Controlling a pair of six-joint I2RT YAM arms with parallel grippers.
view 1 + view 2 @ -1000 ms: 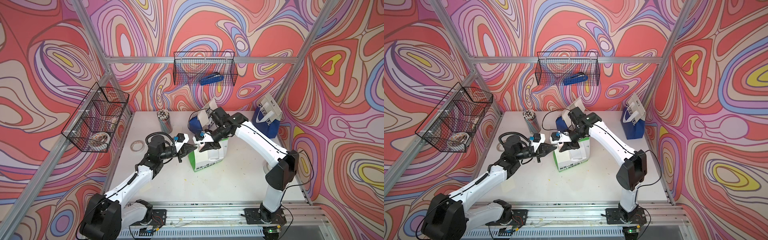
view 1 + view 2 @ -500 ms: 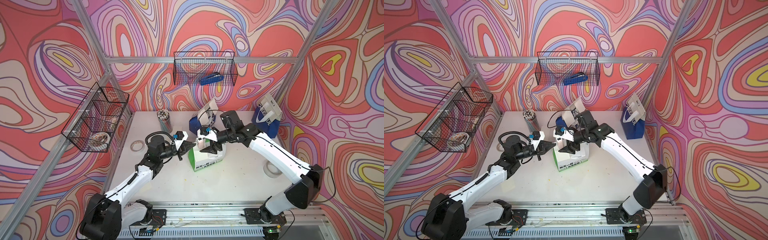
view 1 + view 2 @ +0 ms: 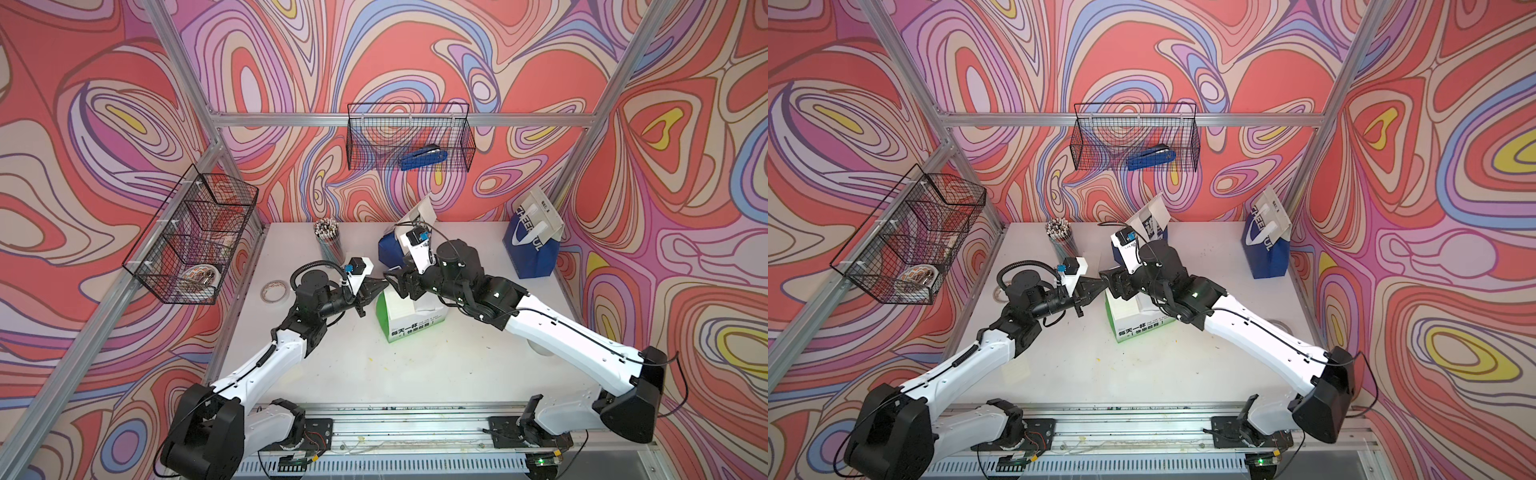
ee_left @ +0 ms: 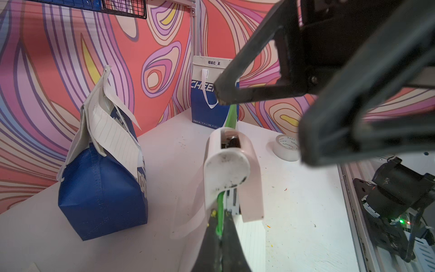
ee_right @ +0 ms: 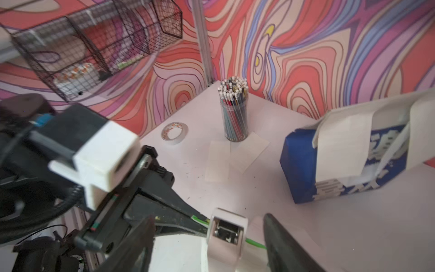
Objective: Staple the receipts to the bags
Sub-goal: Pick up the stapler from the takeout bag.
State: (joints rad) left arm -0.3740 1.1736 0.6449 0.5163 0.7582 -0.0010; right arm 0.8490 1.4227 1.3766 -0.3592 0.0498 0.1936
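Stapling step on the green-white bag, at mid-table.
Our left gripper pinches the bag's green top edge, where a small white stapler sits over the receipt. Our right gripper stands wide around it, not gripping. Next, we judge, it must squeeze the stapler squarely.

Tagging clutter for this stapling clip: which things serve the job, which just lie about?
Job: green-white paper bag, small white stapler on its top edge, two blue paper bags, loose white paper receipts.
Lying about: clear cup of pens, two tape rolls, blue stapler in the black wire basket.
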